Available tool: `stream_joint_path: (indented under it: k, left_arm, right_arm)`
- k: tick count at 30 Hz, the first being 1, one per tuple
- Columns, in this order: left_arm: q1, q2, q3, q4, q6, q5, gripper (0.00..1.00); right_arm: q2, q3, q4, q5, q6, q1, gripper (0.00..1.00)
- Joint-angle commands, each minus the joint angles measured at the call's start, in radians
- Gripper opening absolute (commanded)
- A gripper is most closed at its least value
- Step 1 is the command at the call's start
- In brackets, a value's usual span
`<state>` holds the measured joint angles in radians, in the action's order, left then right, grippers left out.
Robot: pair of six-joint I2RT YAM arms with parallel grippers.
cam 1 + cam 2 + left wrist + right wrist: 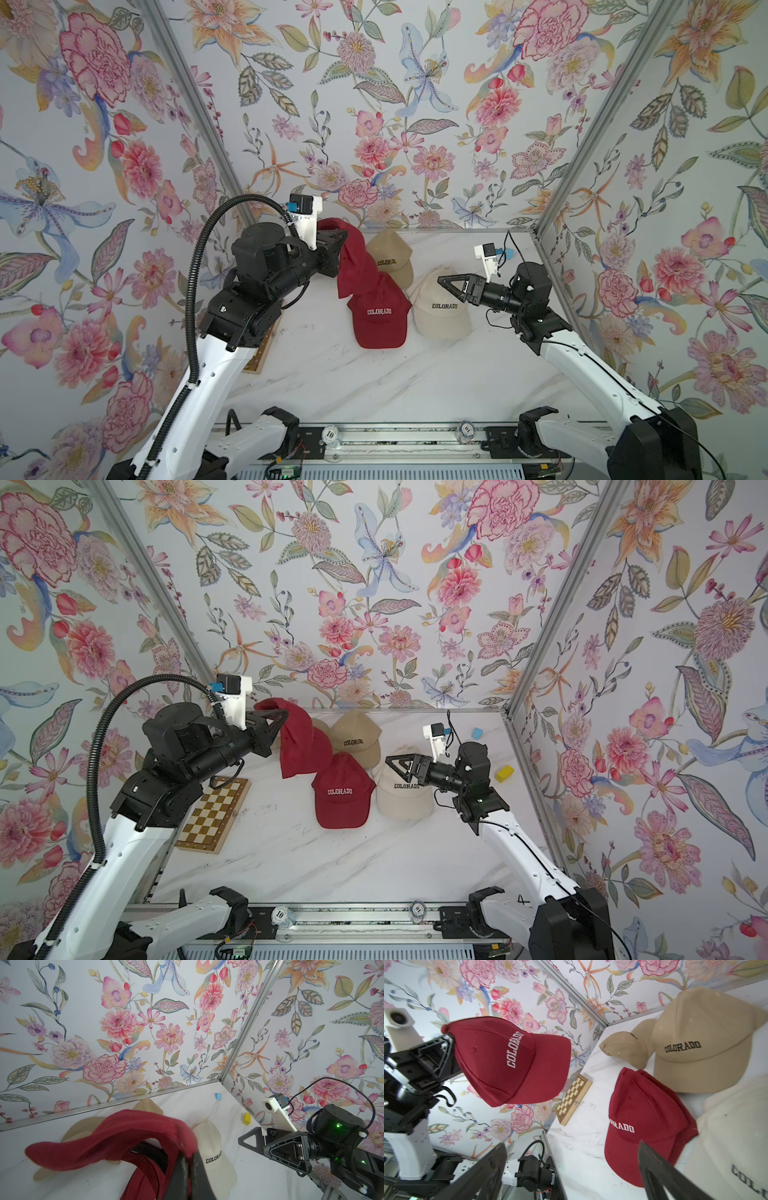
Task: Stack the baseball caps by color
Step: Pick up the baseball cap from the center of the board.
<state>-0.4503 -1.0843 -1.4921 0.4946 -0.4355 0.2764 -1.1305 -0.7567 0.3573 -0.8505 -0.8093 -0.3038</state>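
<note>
Caps, COLORADO lettering. We log the raised red cap [353, 266] hanging clear of the marble table [332, 374], its rear pinched tight in the left gripper [344, 236]. The second red cap [380, 318] lies on the table just beside the cream cap [440, 316], with the tan cap [390, 253] behind them (the right gripper [439, 279] is spread wide over the cream cap, holding nothing).

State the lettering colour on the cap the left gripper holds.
White, on the dark red cloth cap; clearest in the right wrist view.

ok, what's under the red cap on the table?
Another red cap; only its edge shows along the top cap in the right wrist view. The rest is covered.
</note>
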Motion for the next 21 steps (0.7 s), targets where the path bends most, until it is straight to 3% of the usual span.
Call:
stream_joint_path:
  k: [1, 8, 15, 21]
  left_arm:
    - [-0.028, -0.008, -0.019, -0.023, -0.013, -0.02, 0.0]
    - [-0.065, -0.043, -0.041, -0.072, -0.041, 0.049, 0.0]
    - [-0.163, -0.055, -0.006, -0.18, -0.056, 0.104, 0.0]
    - [-0.23, -0.044, 0.059, -0.234, -0.069, 0.093, 0.0]
  right_arm:
    - [-0.03, 0.04, 0.285, -0.054, -0.177, -0.003, 0.99]
    - [-0.104, 0.075, 0.439, -0.017, -0.268, -0.057, 0.99]
    - [-0.231, 0.103, 0.616, 0.014, -0.324, -0.125, 0.99]
    - [-0.297, 0.107, 0.762, 0.007, -0.383, -0.12, 0.99]
